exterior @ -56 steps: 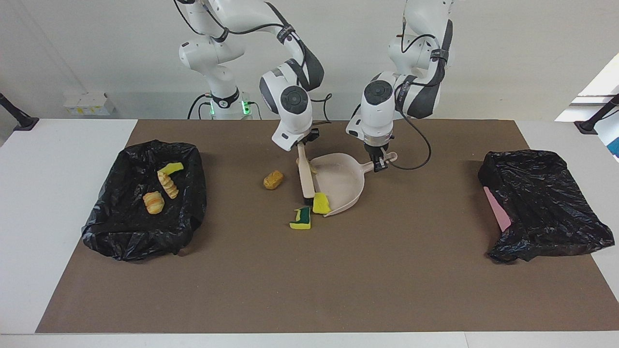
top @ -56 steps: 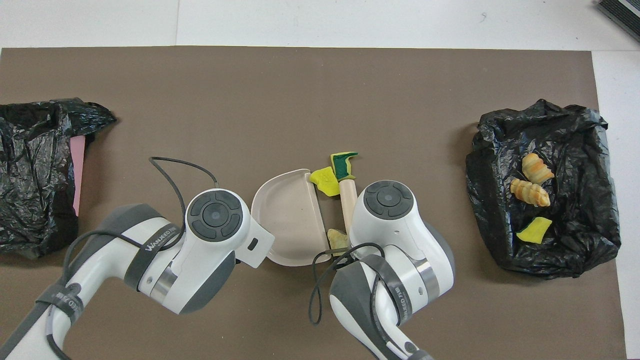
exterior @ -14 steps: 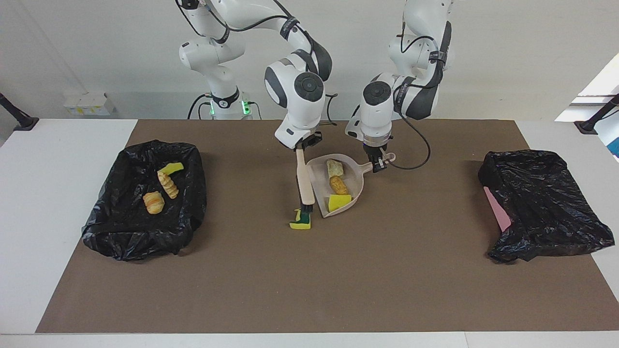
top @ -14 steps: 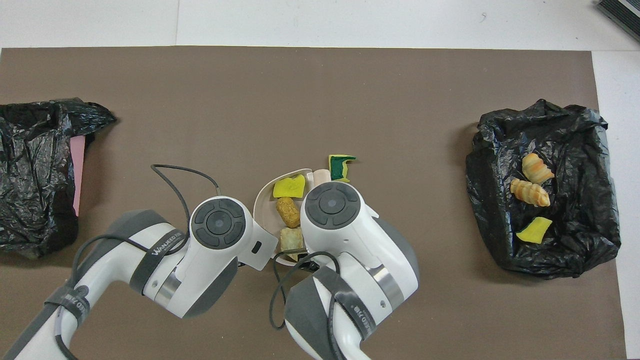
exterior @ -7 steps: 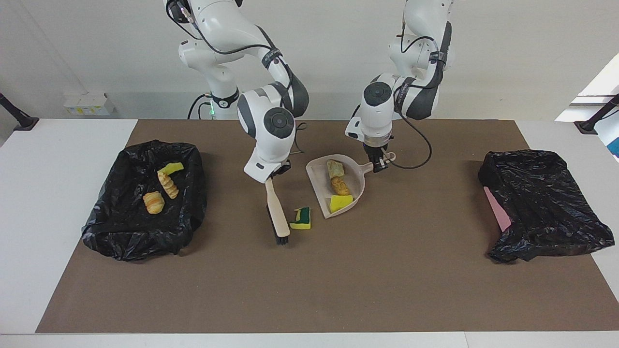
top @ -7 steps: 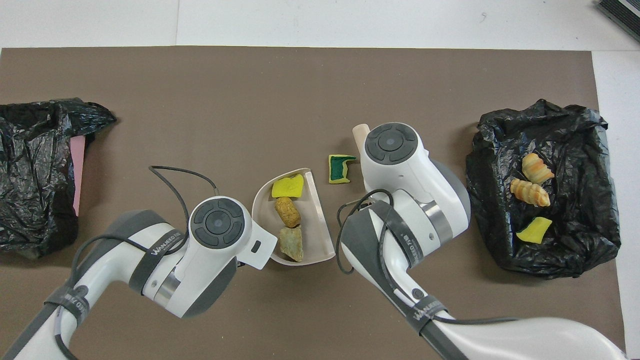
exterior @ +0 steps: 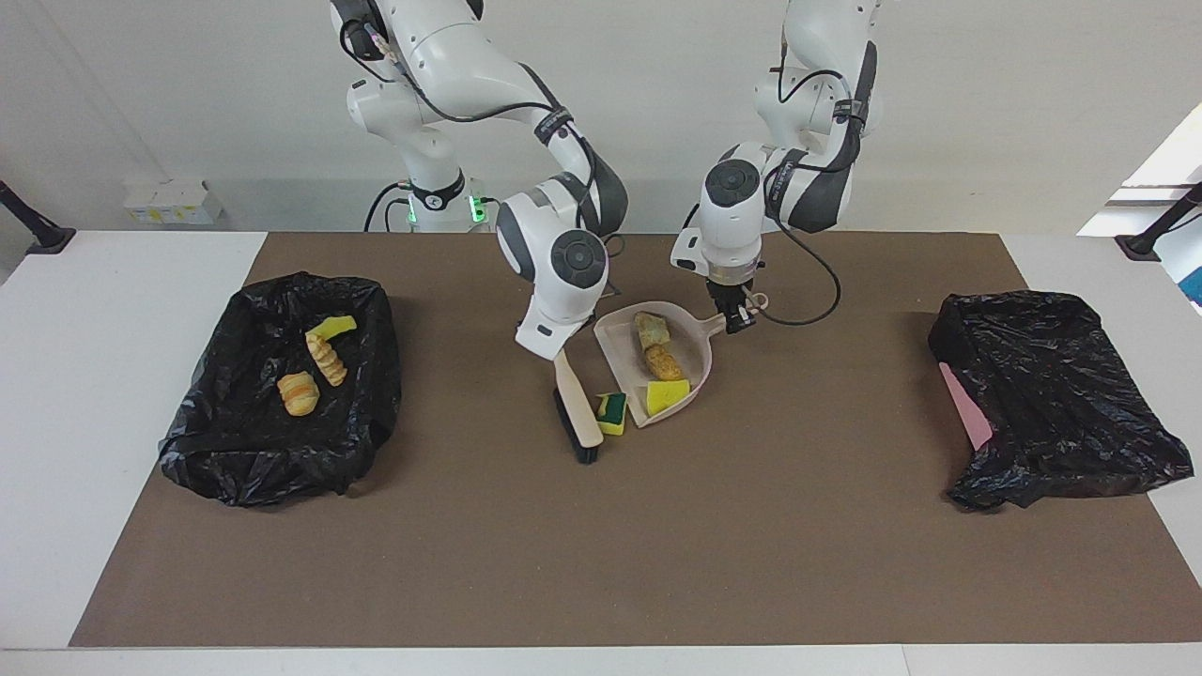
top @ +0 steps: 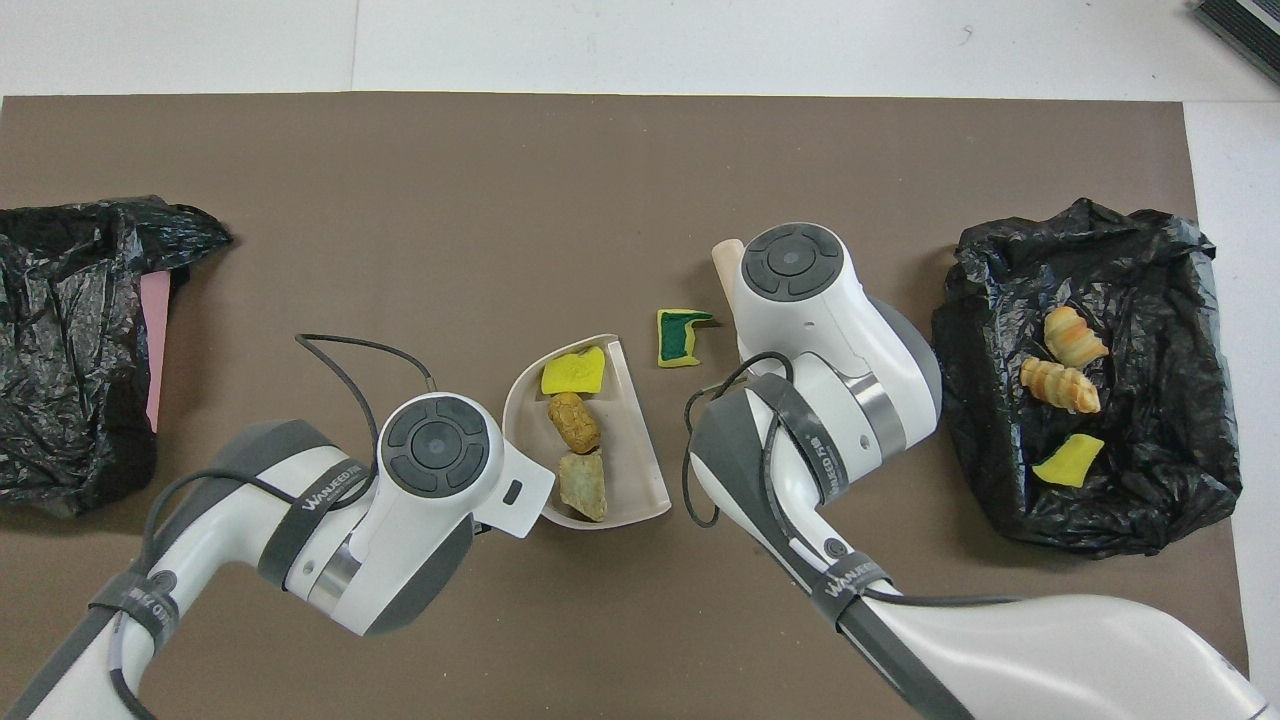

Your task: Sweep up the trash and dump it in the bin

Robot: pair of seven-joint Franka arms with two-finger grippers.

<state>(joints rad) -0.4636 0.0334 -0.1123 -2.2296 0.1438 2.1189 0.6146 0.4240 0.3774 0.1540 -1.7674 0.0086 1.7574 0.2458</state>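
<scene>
Beige plastic is what both of my grippers are gripping. My left gripper (exterior: 739,322) is clamping the handle of the dustpan (exterior: 700,361), which is sitting on the brown mat (exterior: 601,545) mid-table with its mouth toward the right arm's end. My right gripper (exterior: 554,349) is clenched on the handle of the brush (exterior: 579,408), which is slanting down so its dark bristles are meeting the mat.

I am seeing three scraps lying in the pan: a pale tan lump (exterior: 650,329) nearest the robots, a brown crusty lump (exterior: 663,361) in the middle, and a yellow sponge (exterior: 667,395) at the lip. A green-and-yellow sponge (exterior: 612,412) is lying on the mat between the brush head and the pan's lip, just beside both; I cannot tell if the brush is touching it.

At the right arm's end, the black-lined bin (exterior: 282,394) is holding two croissant pieces (exterior: 299,392) (exterior: 327,360) and a yellow sponge bit (exterior: 331,328). Another black bag (exterior: 1052,404) is lying at the left arm's end.
</scene>
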